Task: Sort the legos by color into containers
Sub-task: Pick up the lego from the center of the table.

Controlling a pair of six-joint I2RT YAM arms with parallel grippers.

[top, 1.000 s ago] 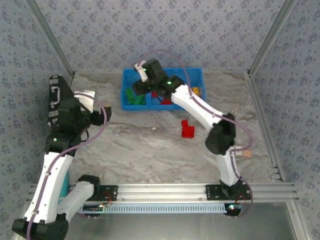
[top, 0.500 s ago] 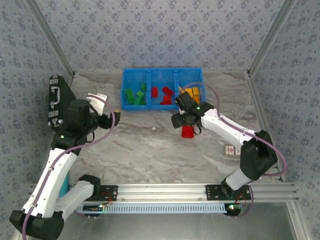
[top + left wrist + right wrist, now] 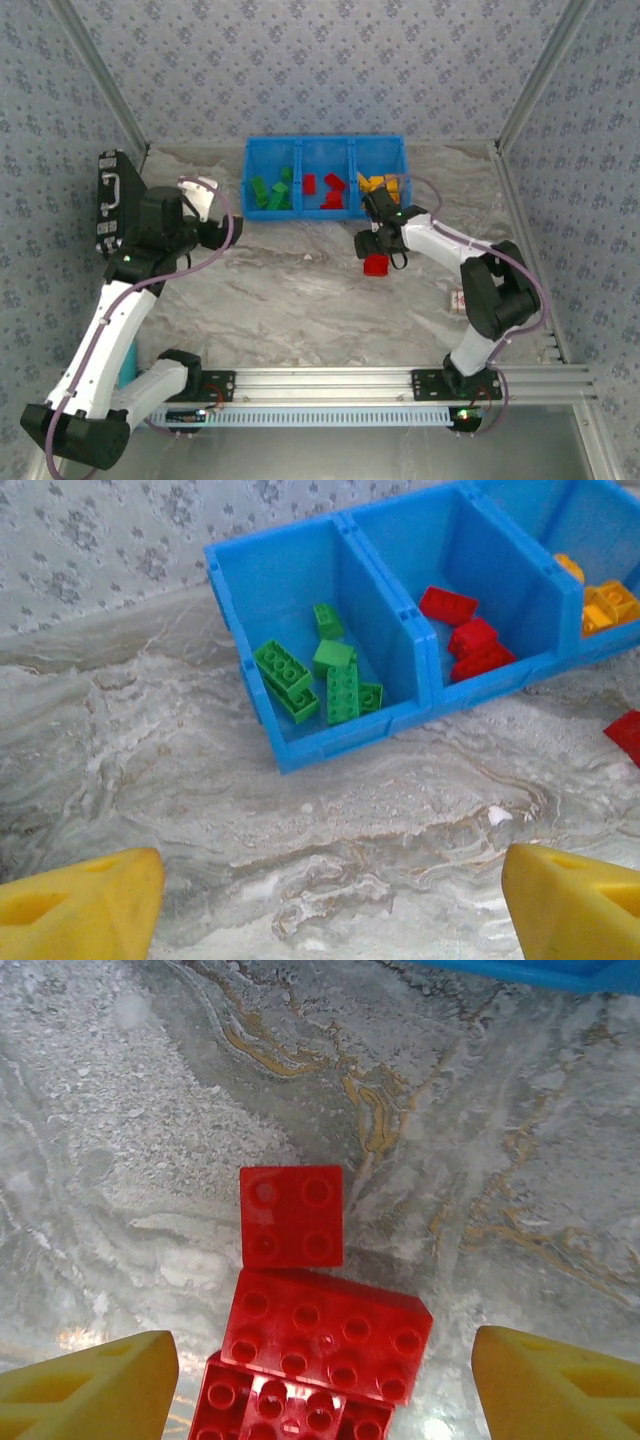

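My right gripper (image 3: 320,1385) hangs spread wide over loose red bricks (image 3: 325,1345) on the table (image 3: 150,1110), holding nothing. My left gripper (image 3: 330,900) is spread wide too, empty. Beyond, the blue bin (image 3: 340,740) holds green bricks (image 3: 340,685) in its left compartment, sorted red bricks (image 3: 468,635) in the middle, orange bricks (image 3: 605,602) on the right.

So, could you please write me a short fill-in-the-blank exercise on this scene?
1. The left compartment of the blue bin holds bricks that are all ____.
2. The orange-yellow bricks lie in its ____ compartment.
3. The loose red bricks lie on the table below the right gripper, whose jaws stand ____.
Missing words: green; right; open.
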